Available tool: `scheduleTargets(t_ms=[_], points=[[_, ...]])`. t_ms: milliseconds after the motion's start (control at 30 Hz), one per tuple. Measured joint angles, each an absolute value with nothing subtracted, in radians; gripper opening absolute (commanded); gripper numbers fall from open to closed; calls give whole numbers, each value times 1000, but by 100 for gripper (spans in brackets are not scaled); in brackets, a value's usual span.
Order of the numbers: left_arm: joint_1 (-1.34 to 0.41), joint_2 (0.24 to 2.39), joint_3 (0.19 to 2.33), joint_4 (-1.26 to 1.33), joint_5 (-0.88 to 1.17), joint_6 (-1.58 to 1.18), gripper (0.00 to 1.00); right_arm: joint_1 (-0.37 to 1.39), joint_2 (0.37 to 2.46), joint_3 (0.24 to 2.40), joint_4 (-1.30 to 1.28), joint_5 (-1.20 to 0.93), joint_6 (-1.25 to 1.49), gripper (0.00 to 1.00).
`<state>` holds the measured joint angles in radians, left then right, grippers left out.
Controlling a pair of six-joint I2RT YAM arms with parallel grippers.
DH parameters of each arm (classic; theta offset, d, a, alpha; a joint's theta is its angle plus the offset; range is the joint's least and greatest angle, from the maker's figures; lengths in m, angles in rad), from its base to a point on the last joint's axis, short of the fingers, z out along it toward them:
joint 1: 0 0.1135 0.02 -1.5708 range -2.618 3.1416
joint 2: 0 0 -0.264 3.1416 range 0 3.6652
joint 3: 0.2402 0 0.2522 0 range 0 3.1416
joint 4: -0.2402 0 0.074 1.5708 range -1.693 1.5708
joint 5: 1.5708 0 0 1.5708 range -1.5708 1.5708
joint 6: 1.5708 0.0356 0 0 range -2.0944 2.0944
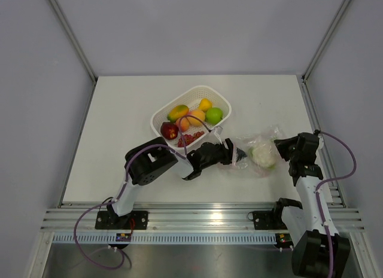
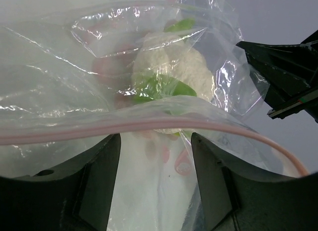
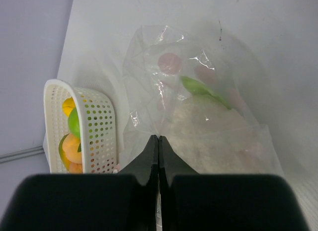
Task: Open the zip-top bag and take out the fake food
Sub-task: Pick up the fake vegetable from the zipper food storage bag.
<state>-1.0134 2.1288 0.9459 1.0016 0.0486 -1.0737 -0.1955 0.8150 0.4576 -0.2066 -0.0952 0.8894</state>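
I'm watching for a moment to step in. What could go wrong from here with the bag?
The right gripper is shut on a thin fold of the zip-top bag; pulling could let the plastic slip free.
The left gripper is open at the pink zip strip; closing might catch both layers and keep the mouth shut.
The left arm lies beside the white basket and could nudge it.

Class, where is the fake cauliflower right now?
In the top view, the fake cauliflower sits inside the zip-top bag, on the right side, just right of the white basket.
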Motion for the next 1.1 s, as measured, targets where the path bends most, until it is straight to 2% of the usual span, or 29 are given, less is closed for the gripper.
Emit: scheduleTargets(t_ms=[267,500,767,1100], points=[[-1013,2129,838,1140,4,-1096,61,-196,701,467,-207,-133,883,0],[-1012,2129,823,1161,-15,-1096,64,-196,708,490,-206,-160,883,0],[-1012,2129,918,1063,-15,-1073,64,-196,765,490,-206,-163,876,0],[-1012,2129,1000,888,-27,-1050,57,-196,782,490,-207,-161,853,0]])
